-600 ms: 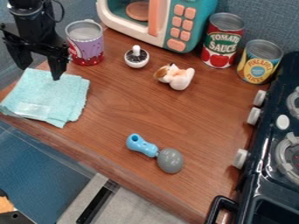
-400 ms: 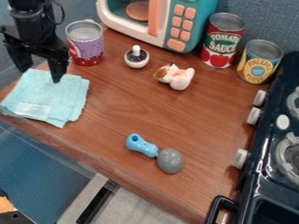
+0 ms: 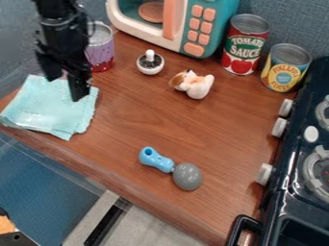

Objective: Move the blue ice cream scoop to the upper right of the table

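So my hand (image 3: 64,87) is spread and empty, up by the teal cloth (image 3: 46,111). Blue scoop (image 3: 156,160) is lying near the front edge of the worktop (image 3: 132,117), so grab, carry and set-down upper right are all still to do, I'd say.

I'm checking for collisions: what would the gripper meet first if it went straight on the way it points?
The gripper points down, so probably the light teal cloth first, though its height above it is unclear.
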You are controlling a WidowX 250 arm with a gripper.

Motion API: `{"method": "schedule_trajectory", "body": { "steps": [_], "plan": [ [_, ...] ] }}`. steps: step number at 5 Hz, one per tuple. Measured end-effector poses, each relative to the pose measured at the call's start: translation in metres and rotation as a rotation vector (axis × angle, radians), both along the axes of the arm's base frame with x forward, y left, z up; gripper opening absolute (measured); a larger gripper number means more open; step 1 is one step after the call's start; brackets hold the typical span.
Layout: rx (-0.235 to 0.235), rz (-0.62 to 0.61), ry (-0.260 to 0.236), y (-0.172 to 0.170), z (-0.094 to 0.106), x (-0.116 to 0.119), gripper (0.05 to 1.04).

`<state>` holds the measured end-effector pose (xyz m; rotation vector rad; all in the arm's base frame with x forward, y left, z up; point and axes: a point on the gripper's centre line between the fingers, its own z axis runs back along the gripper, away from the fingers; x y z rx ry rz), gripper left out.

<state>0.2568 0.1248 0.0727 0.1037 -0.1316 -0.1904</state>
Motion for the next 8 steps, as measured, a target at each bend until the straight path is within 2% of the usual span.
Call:
{"method": "schedule_trajectory", "body": {
  "steps": [1,2,3,4,5,6,8],
  "plan": [
    [0.015,-0.250,0.038,-0.028,0.009,0.002,0.999],
    [0.050,-0.502,0.062,-0.061,0.011,0.002,0.999],
    [0.029,-0.746,0.113,-0.092,0.002,0.011,0.999],
    [-0.001,-0.998,0.149,-0.122,-0.017,0.014,0.999],
    [0.001,-1.223,0.199,-0.149,-0.035,0.016,0.998],
    [0.050,-1.300,0.228,-0.165,-0.038,0.013,1.000],
    [0.043,-1.280,0.268,-0.166,-0.049,0.006,1.000]
  ]
}}
